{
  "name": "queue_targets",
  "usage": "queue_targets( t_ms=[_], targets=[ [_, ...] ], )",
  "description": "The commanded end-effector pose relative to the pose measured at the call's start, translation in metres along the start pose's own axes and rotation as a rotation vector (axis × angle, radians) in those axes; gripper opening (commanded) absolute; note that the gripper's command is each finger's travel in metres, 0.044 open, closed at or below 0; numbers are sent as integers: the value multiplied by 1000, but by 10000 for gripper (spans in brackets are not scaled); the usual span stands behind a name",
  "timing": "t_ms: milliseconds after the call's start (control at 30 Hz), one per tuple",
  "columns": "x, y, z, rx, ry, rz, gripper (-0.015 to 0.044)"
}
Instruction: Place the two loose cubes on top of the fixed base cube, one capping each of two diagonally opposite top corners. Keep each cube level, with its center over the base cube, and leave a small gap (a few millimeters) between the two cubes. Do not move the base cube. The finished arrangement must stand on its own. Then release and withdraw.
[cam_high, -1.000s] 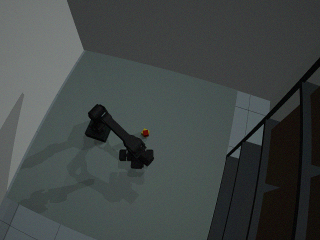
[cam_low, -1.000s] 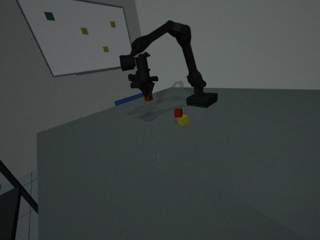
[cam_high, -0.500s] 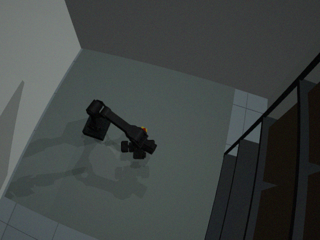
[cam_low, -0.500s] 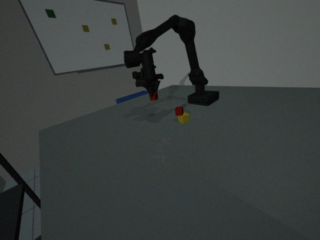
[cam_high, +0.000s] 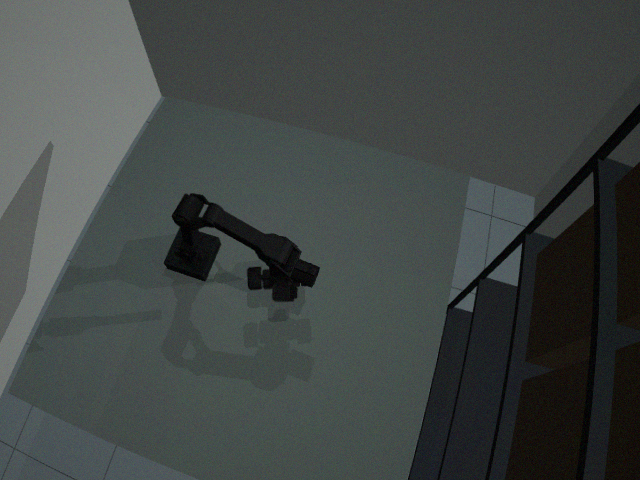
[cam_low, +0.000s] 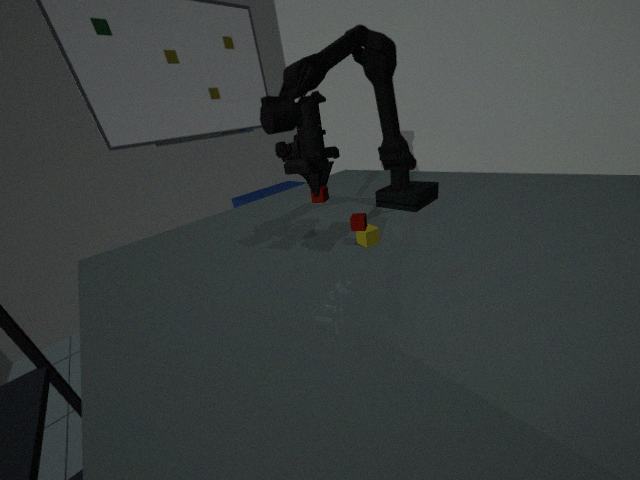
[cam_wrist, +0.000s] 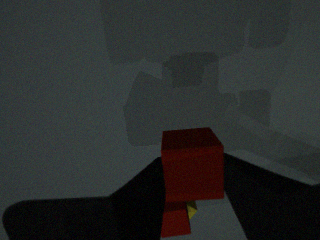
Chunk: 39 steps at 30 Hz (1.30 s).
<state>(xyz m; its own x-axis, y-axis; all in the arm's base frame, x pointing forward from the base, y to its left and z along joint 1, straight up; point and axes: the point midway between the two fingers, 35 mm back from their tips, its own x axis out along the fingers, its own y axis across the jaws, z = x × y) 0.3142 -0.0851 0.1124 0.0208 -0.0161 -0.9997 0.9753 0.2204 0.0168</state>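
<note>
My gripper (cam_low: 319, 190) (cam_wrist: 190, 161) is shut on a red cube, held above the table. The held red cube (cam_low: 321, 195) (cam_wrist: 194, 174) sits between the fingertips and looks about level. The yellow base cube (cam_low: 367, 236) (cam_wrist: 192, 210) stands on the table, to the right of and nearer the camera than the gripper in the exterior view. Another red cube (cam_low: 357, 222) (cam_wrist: 176, 223) rests on top of the base cube, over one corner and sticking out past it. The wrist view shows both only partly, behind the held cube. In the top view the arm hides all the cubes.
The arm's black base (cam_high: 192, 255) (cam_low: 406, 195) stands on the grey-green table (cam_high: 361, 248) (cam_low: 465, 310). A blue strip (cam_low: 266, 193) lies at the table's far left edge in the exterior view. A whiteboard (cam_low: 139, 98) hangs behind, and a shelf unit (cam_high: 496, 330) stands beside the table.
</note>
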Motion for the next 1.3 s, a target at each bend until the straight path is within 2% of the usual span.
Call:
queue_targets(
  t_ms=[0,1267],
  targets=[
    [0,5,-16,-8,2,6,105],
    [3,13,-131,-95,11,7,105]
  ],
)
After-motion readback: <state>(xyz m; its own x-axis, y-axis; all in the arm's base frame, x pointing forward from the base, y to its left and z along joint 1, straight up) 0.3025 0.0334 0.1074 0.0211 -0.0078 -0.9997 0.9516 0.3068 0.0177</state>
